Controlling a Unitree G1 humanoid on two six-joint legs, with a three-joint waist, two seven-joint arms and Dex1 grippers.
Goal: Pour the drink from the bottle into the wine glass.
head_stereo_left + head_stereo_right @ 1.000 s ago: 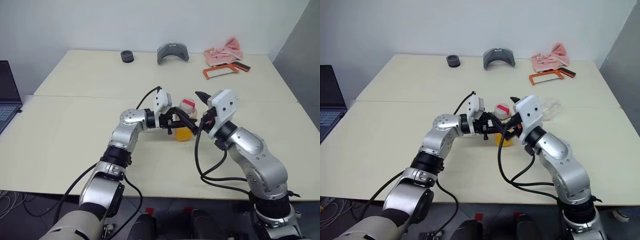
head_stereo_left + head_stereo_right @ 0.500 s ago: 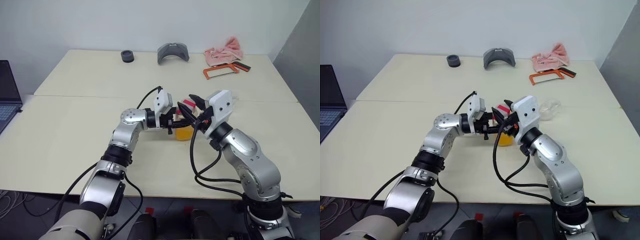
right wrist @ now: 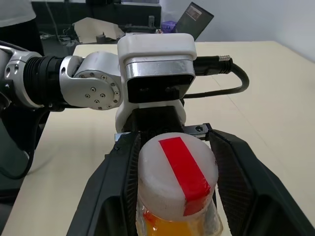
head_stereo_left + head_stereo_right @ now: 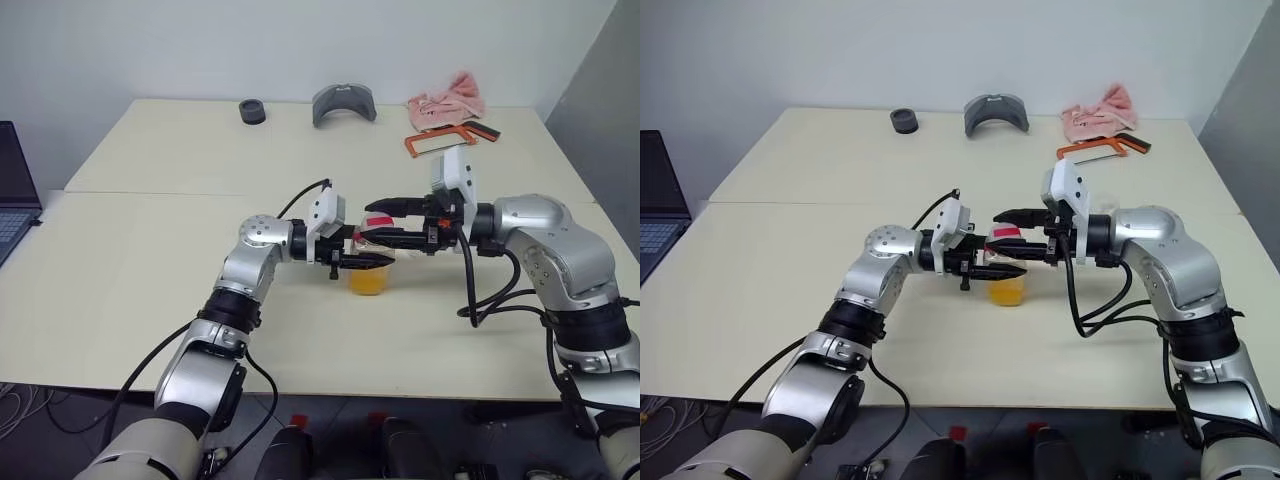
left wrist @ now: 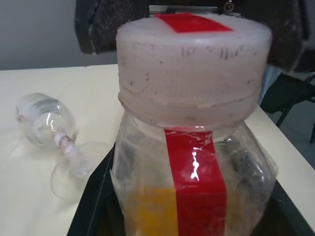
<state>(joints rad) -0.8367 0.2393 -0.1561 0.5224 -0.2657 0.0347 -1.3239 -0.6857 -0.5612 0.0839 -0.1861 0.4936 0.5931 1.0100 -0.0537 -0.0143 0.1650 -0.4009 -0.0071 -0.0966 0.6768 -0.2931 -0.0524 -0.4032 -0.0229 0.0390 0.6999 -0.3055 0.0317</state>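
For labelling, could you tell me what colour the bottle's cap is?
The small clear plastic bottle's cap is translucent white with a red strip across it, clearest in the right wrist view.

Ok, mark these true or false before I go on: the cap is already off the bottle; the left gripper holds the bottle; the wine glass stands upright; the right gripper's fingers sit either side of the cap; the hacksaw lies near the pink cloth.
1. The cap is already off the bottle. False: the white cap with its red stripe sits on the mouth.
2. The left gripper holds the bottle. True.
3. The wine glass stands upright. False: it lies on its side on the table.
4. The right gripper has a finger on either side of the cap. True.
5. The orange hacksaw lies near the pink cloth. True.
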